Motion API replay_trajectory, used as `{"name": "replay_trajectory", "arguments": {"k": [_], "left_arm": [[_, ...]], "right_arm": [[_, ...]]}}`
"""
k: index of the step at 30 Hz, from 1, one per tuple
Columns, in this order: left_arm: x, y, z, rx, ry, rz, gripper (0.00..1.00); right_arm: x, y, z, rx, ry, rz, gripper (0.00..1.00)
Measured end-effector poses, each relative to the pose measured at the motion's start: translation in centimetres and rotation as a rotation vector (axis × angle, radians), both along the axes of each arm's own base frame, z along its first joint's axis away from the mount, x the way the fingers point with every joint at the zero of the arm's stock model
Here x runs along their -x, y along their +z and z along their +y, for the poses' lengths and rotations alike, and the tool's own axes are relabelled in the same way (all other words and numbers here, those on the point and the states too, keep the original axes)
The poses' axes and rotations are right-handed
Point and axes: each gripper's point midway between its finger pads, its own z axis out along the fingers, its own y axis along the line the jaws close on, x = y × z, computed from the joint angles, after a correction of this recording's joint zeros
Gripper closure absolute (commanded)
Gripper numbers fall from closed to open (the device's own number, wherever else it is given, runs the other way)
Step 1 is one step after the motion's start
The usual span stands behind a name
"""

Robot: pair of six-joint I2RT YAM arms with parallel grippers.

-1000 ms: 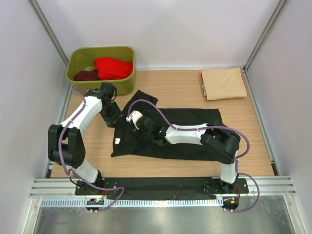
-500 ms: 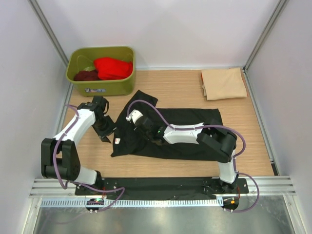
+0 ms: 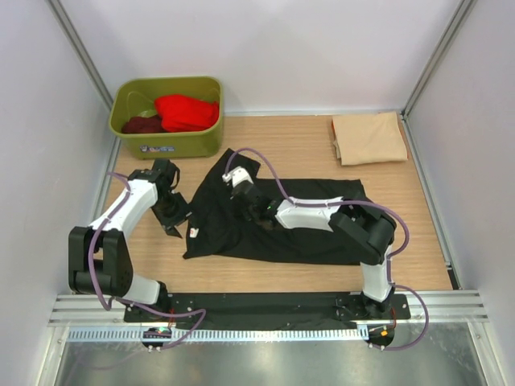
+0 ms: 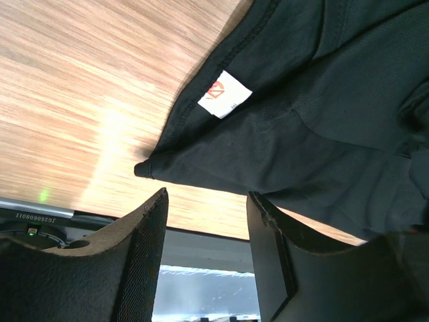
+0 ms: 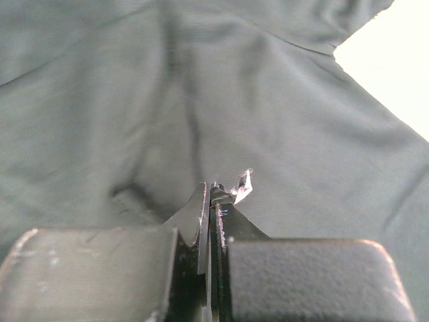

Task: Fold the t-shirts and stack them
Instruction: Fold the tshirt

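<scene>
1. Since a second ago, the right pincer [image 5: 213, 191] is being carried toward the far sleeve of the black t-shirt [image 3: 225, 233]. Its jaws are now being pressed together, and a pinch of cloth cannot be confirmed.
2. The left pincer [image 4: 206, 201], drawn back off that shirt, is being held open over the desk [image 3: 298, 145], near the white label [image 4: 224, 94].
3. The beige t-shirt [image 3: 368, 138] is being kept folded at the far right.
4. The red t-shirt [image 3: 187, 112] and maroon t-shirt [image 3: 143, 125] are being kept in the green tub [image 3: 205, 141].
</scene>
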Motion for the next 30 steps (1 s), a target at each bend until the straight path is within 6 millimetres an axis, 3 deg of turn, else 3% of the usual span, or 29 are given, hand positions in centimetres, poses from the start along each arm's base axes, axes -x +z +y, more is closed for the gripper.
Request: {"name": "replay_trajectory", "arguments": {"k": [5,9,10,13,16,23,30], "left_arm": [[0.0,-0.2,0.4,-0.018,-0.003,0.006,0.49],[0.1,-0.2,0.6,-0.024,-0.023,0.006,0.5],[0.2,-0.2,0.5,-0.023,-0.027,0.006,0.49],[0.2,-0.2,0.5,-0.018,-0.037,0.005,0.49],[0.4,-0.5,0.2,-0.003,-0.039,0.013,0.49],[1.4,-1.9,-0.8,0.061,-0.013,0.082,0.49],[1.4,-2.0,-0.7,0.067,-0.003,0.085,0.5]], "right_arm": [[-1.3,0.0,-2.2,-0.063,-0.106,0.038,0.99],[-1.9,0.2,-2.8,-0.129,-0.158,0.072,0.99],[-1.8,0.2,-2.7,-0.143,-0.16,0.083,0.95],[-1.1,-0.1,-2.1,-0.181,-0.129,0.123,0.75],[-0.2,-0.2,-1.1,-0.185,-0.071,0.14,0.63],[2.1,0.1,1.3,-0.133,0.086,0.109,0.57],[3.4,0.4,2.7,-0.089,0.191,0.068,0.55]]}}
